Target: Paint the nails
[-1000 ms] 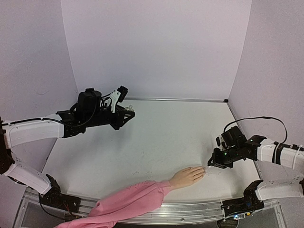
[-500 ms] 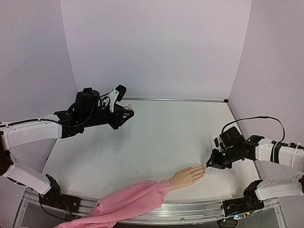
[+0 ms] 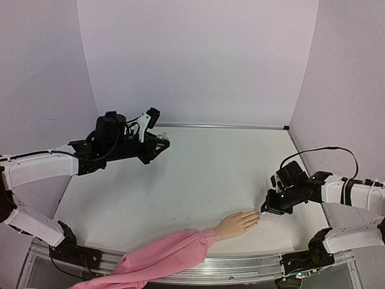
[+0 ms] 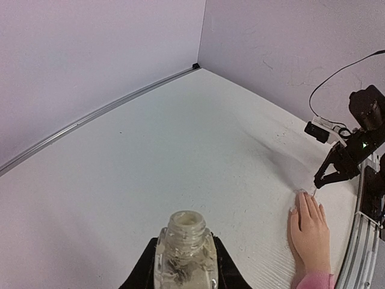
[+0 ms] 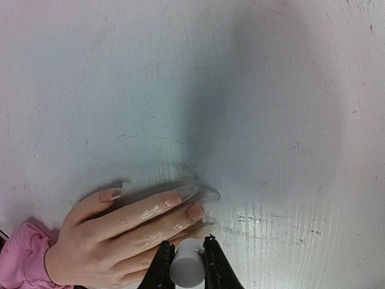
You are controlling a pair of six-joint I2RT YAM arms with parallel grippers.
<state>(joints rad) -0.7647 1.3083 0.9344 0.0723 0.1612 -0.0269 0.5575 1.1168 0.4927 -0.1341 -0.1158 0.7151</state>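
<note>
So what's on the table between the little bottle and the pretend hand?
Nothing. In the left wrist view, only bare white table lies between the bottle and the hand.

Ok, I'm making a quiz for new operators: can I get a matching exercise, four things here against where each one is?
1 open glass bottle
2 white cylinder
3 mannequin hand
4 pink sleeve

A flat on the table, palm down
B draped over the table's near edge
C clamped in the left gripper
D pinched in the right gripper, beside the fingertips

Pairs: 1-C, 2-D, 3-A, 4-B
</note>
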